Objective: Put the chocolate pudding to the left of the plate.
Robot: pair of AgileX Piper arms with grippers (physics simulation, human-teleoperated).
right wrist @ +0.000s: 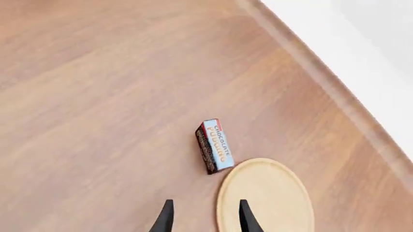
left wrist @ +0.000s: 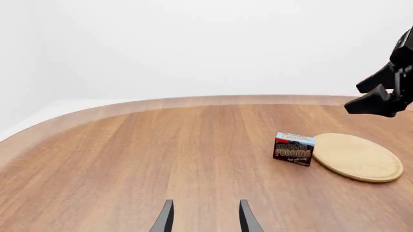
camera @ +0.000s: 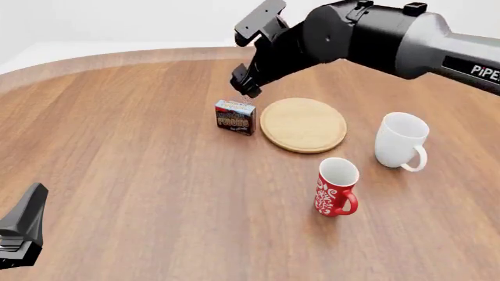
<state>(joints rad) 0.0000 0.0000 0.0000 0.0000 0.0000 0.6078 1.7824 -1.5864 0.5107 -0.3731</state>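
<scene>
Two grippers hold nothing; the right gripper (camera: 248, 89) hangs with fingers apart above the chocolate pudding (camera: 236, 117), which stands upright just left of the plate (camera: 303, 124); the left gripper (left wrist: 205, 218), parted too, waits near-left.

chocolate pudding (camera: 236, 116) just left of plate (camera: 303, 124), mugs (camera: 336, 187) right

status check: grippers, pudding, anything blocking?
Right gripper open, empty, above the chocolate pudding. Left gripper open, well back. Pudding upright on table, just left of the plate. Nothing blocking; mugs sit right of the plate.
</scene>
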